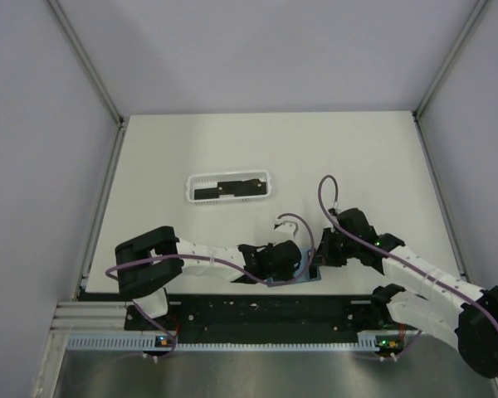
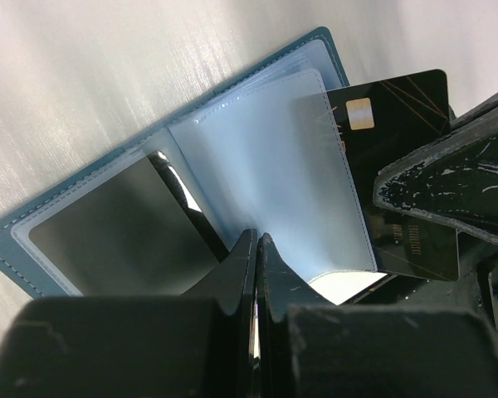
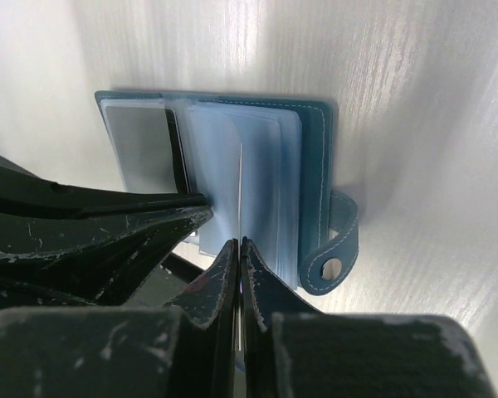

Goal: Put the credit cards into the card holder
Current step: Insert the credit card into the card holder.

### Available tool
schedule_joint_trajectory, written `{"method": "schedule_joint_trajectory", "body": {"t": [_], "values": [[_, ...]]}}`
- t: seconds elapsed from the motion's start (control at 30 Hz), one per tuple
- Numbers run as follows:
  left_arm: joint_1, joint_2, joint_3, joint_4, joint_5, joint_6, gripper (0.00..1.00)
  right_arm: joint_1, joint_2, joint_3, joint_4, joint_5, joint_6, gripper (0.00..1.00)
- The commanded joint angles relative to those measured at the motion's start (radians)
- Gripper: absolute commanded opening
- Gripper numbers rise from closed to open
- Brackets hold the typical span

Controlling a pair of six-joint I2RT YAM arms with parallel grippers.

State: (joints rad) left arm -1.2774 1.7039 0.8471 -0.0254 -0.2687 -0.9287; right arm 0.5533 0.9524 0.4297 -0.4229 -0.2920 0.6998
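A white table [image 1: 232, 141] fills the middle of the top view, its surface matte and faintly streaked. In the wrist views the same top [image 2: 83, 83] shows a fine brushed grain and bright glare in bands. Pale lavender-grey panels close it in: a back wall [image 1: 266, 50], a left wall [image 1: 33, 166] and a right wall [image 1: 481, 149]. Grey metal posts [image 1: 87, 62] run along the corners where the panels meet. At the near edge lie a black strip [image 1: 266, 308], a ribbed aluminium rail [image 1: 83, 315], a white toothed duct [image 1: 266, 340] and a dull metal sheet [image 1: 257, 373]. The light is soft and even, with only weak shadows.
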Motion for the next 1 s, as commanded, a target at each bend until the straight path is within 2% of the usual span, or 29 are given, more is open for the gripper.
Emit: {"method": "schedule_joint_trajectory", "body": {"t": [0.0, 0.27, 0.57, 0.97], "values": [[-0.002, 0.059, -0.08, -0.208, 0.06, 0.05, 0.0, -0.004, 0.019, -0.02, 0.087, -0.039, 0.018, 0.0], [-0.002, 0.02, -0.095, -0.133, 0.083, 0.065, 0.0, -0.004, 0.005, -0.051, 0.153, -0.07, 0.041, 0.0], [-0.004, -0.105, -0.098, -0.035, 0.085, 0.117, 0.0, -0.004, -0.069, -0.08, 0.213, -0.098, 0.07, 0.0], [-0.003, -0.17, -0.068, -0.025, 0.071, 0.123, 0.0, -0.004, -0.038, -0.121, 0.309, -0.176, 0.112, 0.0]]}}
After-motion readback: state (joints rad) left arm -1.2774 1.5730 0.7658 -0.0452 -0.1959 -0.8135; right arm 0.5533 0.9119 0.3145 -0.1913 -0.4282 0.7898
